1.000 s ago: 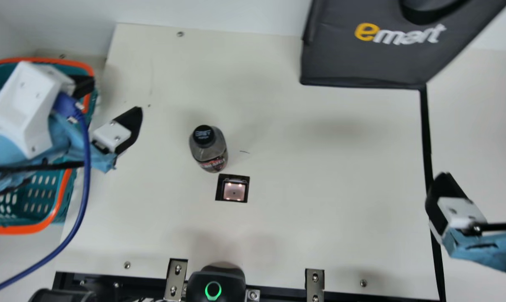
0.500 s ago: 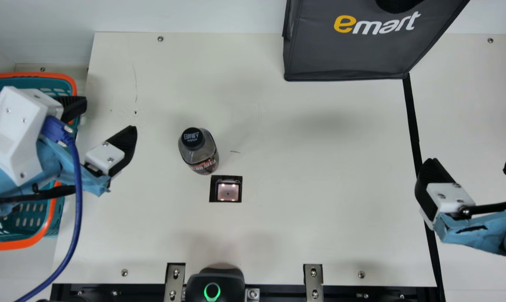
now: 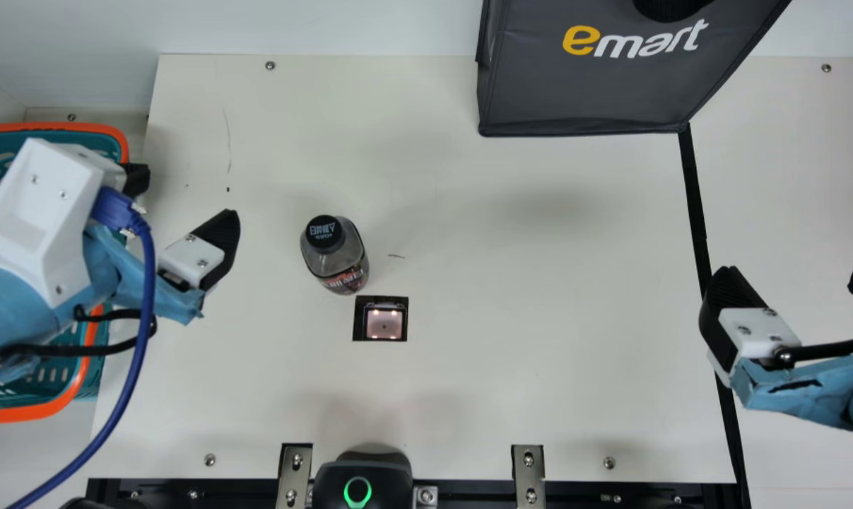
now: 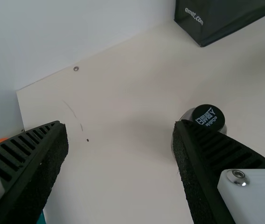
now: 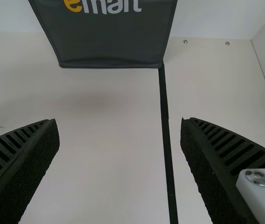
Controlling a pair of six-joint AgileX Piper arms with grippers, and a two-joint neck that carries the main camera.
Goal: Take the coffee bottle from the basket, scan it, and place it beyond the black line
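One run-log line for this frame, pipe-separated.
coffee bottle: upright on table, beside scanner window, not past black line | left gripper: open, empty | right gripper: open, empty

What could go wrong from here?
The open left tool might approach off-centre and knock over the upright bottle. The bottle stands beside the scanner window, so a read may fail there. The right tool, by the black line, could obstruct placement.

Your left arm (image 3: pixel 9 300) is light blue with a screw-dotted white housing (image 3: pixel 34 205) and blue cable (image 3: pixel 140 353). Your left gripper (image 3: pixel 186 191) has ribbed black fingers (image 4: pixel 193 168).
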